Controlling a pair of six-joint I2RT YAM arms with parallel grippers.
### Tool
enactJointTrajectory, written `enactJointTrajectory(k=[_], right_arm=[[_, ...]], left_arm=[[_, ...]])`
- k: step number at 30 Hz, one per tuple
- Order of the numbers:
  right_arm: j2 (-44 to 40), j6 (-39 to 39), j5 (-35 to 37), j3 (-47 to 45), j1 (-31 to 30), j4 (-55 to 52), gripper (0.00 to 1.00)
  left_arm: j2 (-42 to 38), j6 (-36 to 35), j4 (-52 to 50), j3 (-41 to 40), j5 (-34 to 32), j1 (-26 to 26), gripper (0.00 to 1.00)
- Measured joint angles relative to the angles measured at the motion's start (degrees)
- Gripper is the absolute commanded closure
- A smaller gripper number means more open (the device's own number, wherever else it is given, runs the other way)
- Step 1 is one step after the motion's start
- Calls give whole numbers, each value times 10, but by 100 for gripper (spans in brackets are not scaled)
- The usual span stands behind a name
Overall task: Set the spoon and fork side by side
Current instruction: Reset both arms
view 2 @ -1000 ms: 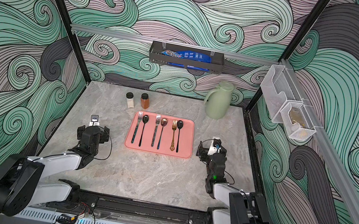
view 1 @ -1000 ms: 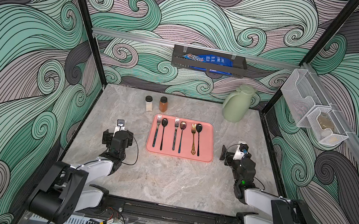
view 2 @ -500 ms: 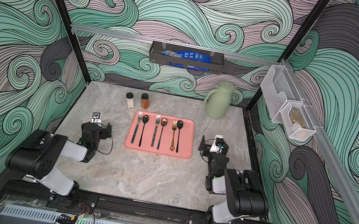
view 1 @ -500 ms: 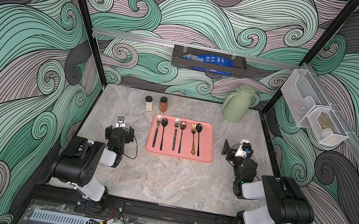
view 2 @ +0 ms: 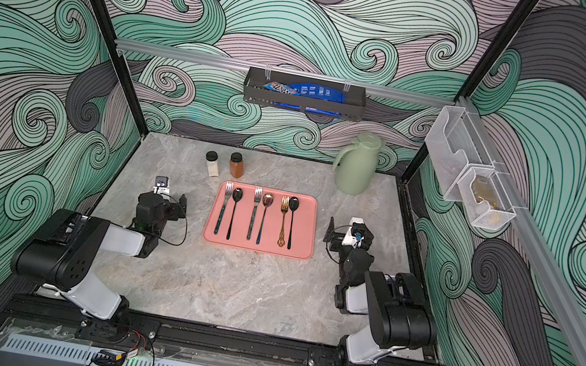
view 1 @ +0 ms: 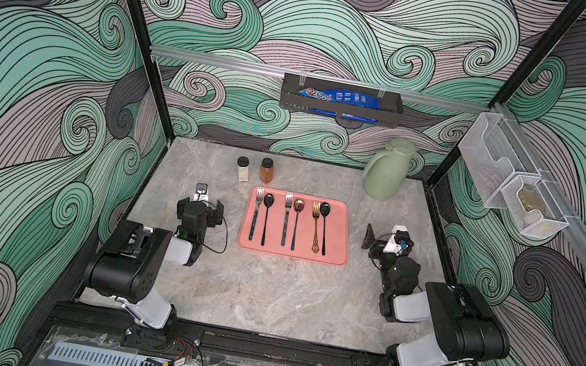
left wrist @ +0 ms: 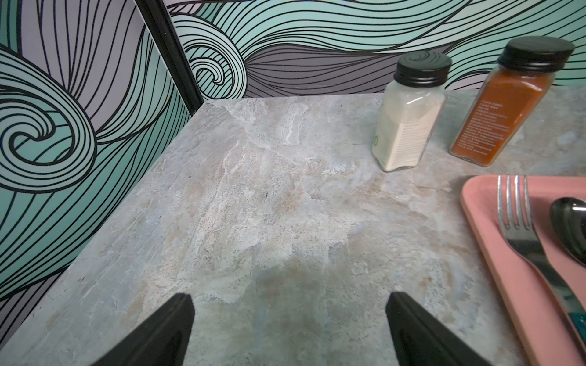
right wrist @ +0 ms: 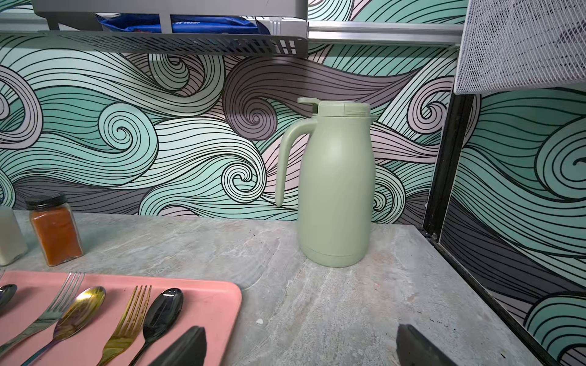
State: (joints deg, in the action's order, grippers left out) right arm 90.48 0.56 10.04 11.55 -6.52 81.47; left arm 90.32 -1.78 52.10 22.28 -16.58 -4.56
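On the pink tray [view 1: 336, 250] three fork-and-spoon pairs lie parallel: a blue-handled fork [view 1: 255, 214] beside a black spoon [view 1: 265, 220], a silver fork [view 1: 285, 219] beside a bronze spoon [view 1: 295, 225], and a gold fork [view 1: 315, 228] beside a black spoon [view 1: 323, 226]. My left gripper [view 1: 201, 205] rests open over bare table left of the tray, nothing between its fingers [left wrist: 182, 304]. Right of the tray, my right gripper [view 1: 388, 238] is open and empty too; one fingertip [right wrist: 196, 336] hangs just beside the tray's right edge.
A white spice jar [view 1: 243, 169] and an orange one [view 1: 266, 170] stand behind the tray's left end. A green jug [view 1: 384, 173] stands at the back right. A wall basket [view 1: 339, 104] holds blue packets. Cage walls close in both sides.
Both arms have moved, their elbows coming forward and lower. The grippers stay open beside the tray, shifted slightly toward the back. The cutlery has not moved.
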Motion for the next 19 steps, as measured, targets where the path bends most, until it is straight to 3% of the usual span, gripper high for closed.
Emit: enactJointTrajectory(k=[9,19], right_arm=[[4,6,9,-63,-6,74,1],[4,5,-10,1,2,16,1]], left_arm=[[3,-8,74,-58,16,0,1],[3,-8,41,-13,16,0,1]])
